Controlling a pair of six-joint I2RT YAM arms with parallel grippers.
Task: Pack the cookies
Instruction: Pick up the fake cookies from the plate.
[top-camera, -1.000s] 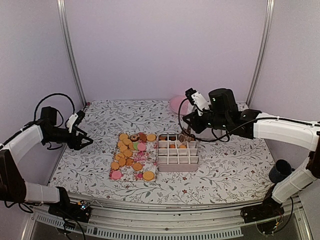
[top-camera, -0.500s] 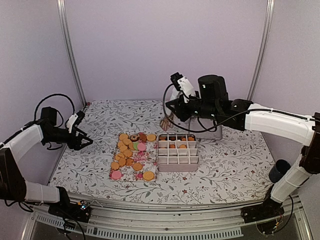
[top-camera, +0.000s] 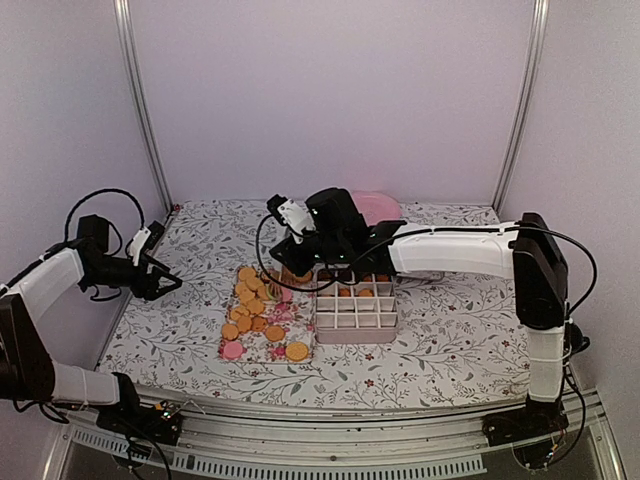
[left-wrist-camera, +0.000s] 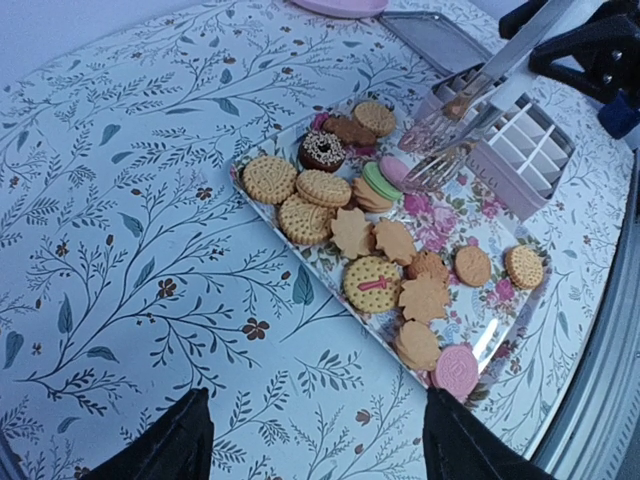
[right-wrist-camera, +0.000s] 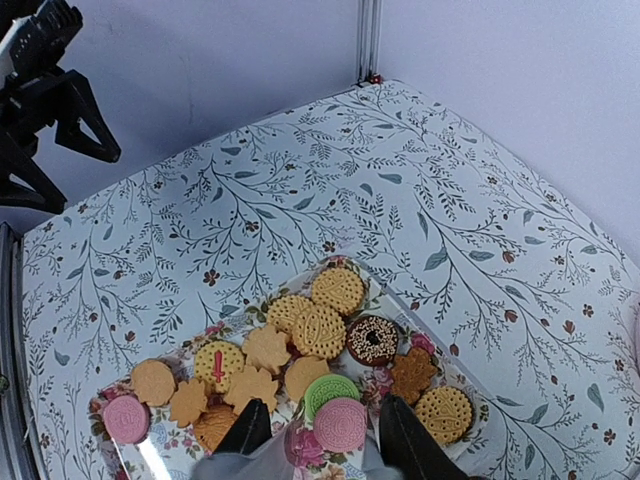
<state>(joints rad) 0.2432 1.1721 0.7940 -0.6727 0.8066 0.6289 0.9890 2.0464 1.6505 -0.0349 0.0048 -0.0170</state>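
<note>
The cookies (top-camera: 262, 300) lie on a floral tray (top-camera: 262, 346): mostly golden-orange, with pink, green and a dark brown ring one. My right gripper (top-camera: 282, 272) holds a pair of tongs over the tray's far end. In the right wrist view it (right-wrist-camera: 325, 440) straddles a pink cookie (right-wrist-camera: 340, 424) and a green cookie (right-wrist-camera: 330, 393) without holding either. The left wrist view shows the tips of the tongs apart above those cookies. My left gripper (top-camera: 172, 283) is open and empty over the cloth left of the tray, as its own view (left-wrist-camera: 325, 450) shows.
A white divided box (top-camera: 356, 322) stands right of the tray, with orange cookies in its back cells. A pink plate (top-camera: 376, 206) sits at the back. A grey lid (left-wrist-camera: 435, 35) lies behind the box. The left arm (right-wrist-camera: 40, 60) shows at the far left.
My right arm has swung left from above the box's back row, up and across, down to the far end of the cookie tray. The left arm has barely moved.
</note>
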